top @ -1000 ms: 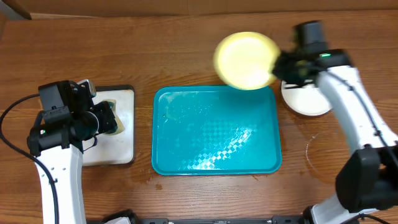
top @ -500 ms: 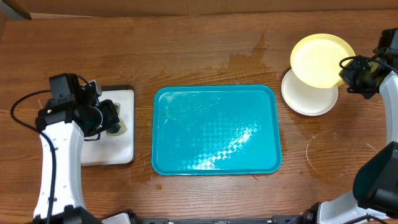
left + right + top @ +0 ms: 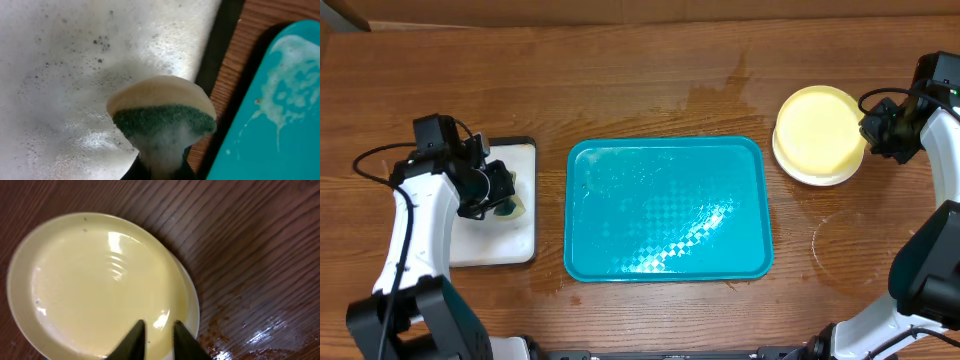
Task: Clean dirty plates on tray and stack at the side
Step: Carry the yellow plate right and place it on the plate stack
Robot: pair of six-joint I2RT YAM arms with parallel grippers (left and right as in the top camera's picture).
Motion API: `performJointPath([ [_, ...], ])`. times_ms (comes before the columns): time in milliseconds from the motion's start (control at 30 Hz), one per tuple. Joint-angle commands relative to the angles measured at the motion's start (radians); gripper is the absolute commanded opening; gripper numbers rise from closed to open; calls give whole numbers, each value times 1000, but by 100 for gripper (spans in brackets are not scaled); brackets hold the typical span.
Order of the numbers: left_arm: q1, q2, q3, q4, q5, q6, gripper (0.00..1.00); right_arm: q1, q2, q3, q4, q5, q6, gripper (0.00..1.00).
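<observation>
Yellow-green plate (image 3: 819, 131) rests on white plate (image 3: 815, 179), upper-right tabletop, beside tray (image 3: 660, 210). Right end effector (image 3: 156, 330) at its right rim, fingers slightly apart. Left end effector (image 3: 498, 195) clamps sponge (image 3: 162, 120).

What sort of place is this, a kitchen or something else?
Probably a robot test bench, not a real kitchen: two robot arms work at a wooden table, one holding a soapy sponge over a small white tray, with a wet blue tray and stacked plates. No sink is in view.
</observation>
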Motion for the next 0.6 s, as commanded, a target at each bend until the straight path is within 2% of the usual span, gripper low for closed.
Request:
performJointPath([
  [0, 3, 32, 0, 5, -31, 19, 13, 1, -2, 1, 3, 8, 0, 51],
  [67, 3, 39, 0, 7, -32, 19, 30, 1, -2, 1, 0, 8, 0, 62],
  [133, 3, 40, 0, 10, -33, 19, 58, 1, -2, 1, -3, 7, 0, 72],
  [167, 3, 40, 0, 12, -35, 19, 67, 1, -2, 1, -5, 7, 0, 75],
  [300, 4, 40, 0, 26, -47, 19, 79, 2, -2, 1, -8, -8, 0, 79],
  [367, 4, 40, 0, 34, -59, 19, 80, 2, -2, 1, -10, -8, 0, 81],
  [433, 3, 40, 0, 37, -69, 19, 82, 2, -2, 1, -11, -8, 0, 90],
  [500, 4, 40, 0, 37, -68, 19, 90, 2, -2, 1, -11, -8, 0, 100],
  [567, 4, 40, 0, 38, -68, 19, 100, 2, -2, 1, -11, -8, 0, 100],
])
